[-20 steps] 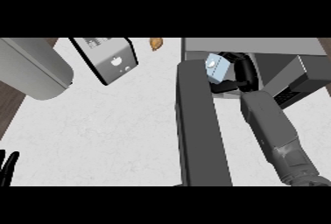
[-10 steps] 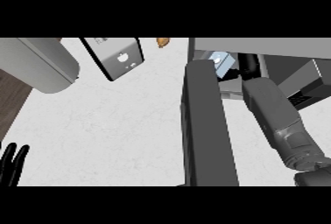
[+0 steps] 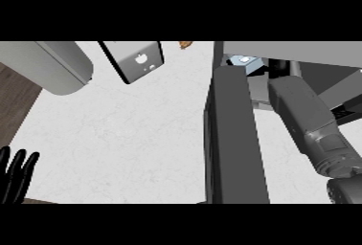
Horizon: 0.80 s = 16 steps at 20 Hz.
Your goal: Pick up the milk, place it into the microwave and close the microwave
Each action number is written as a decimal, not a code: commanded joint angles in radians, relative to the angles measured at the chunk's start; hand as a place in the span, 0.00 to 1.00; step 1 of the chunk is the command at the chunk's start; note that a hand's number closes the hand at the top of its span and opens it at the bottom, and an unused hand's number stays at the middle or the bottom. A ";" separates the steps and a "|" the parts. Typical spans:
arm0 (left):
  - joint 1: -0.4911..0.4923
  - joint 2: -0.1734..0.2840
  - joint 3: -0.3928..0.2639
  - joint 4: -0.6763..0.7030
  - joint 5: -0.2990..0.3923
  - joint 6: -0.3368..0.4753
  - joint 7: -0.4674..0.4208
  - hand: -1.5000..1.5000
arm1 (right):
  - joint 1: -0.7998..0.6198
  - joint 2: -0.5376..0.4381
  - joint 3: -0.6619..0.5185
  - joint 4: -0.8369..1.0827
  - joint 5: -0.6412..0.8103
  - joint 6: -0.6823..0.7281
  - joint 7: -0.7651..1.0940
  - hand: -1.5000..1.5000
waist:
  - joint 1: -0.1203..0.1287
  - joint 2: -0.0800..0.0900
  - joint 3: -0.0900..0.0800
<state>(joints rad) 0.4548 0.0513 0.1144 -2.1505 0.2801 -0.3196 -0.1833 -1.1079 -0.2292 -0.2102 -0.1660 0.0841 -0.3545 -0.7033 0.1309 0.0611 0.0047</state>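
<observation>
Inside the microwave (image 3: 297, 52), at the upper right of the head view: milk carton (image 3: 246, 64) noted, pale blue and white, only its top portion showing past the upper end of the open microwave door (image 3: 234, 139). Seated at or just within the cavity mouth; depth inside cannot be judged from this angle.

Right forearm (image 3: 305, 119) reaches up from the lower right into the opening, running beside the door's inner face. Right hand (image 3: 277, 68) shows as a dark shape just right of the carton, touching or nearly so. Whether clasping the carton or already let go: cannot tell, fingers hidden against the dark cavity.

Left hand (image 3: 16, 176) rests at the lower left edge over the counter (image 3: 120, 143), fingers straight and pointing up, holding nothing, well apart from the microwave.

Key relation for the coming move: door stands edge-on, long axis running from bottom to top of view, directly left of the right forearm and between the two hands. Right hand far nearer to carton and door alike. Judgement: placement close to done; arm must clear the opening before the door can swing shut.

Elsewhere: grey rounded appliance (image 3: 53, 64) upper left, dark-framed panel (image 3: 138, 60) beside it, small brown item (image 3: 185, 44) at top edge.
</observation>
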 commanded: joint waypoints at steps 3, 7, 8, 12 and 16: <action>-0.040 -0.003 -0.015 0.004 -0.042 0.020 0.006 0.00 | -0.038 -0.029 -0.023 0.027 0.003 -0.183 0.027 1.00 | 0.019 0.013 -0.001; -0.067 0.013 -0.023 -0.012 -0.069 0.024 0.024 0.00 | -0.049 -0.020 0.051 0.062 0.091 -0.342 0.030 0.00 | 0.038 0.019 -0.001; -0.070 0.014 -0.015 0.011 -0.073 0.024 0.015 0.00 | -0.044 -0.025 0.054 0.070 0.096 -0.339 0.028 0.00 | 0.040 0.023 -0.002; -0.075 0.017 -0.032 0.008 -0.090 0.020 0.024 0.00 | -0.065 -0.031 0.058 0.085 0.106 -0.388 0.053 0.00 | 0.058 0.028 0.000; -0.086 0.014 -0.052 0.025 -0.104 0.020 0.034 0.00 | -0.071 -0.005 0.045 0.112 0.091 -0.327 0.099 0.00 | 0.063 0.032 0.002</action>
<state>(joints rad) 0.3774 0.0644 0.0784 -2.1346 0.1874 -0.2976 -0.1609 -1.1585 -0.2577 -0.1478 -0.0690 0.1926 -0.7170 -0.6401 0.1816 0.0886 0.0043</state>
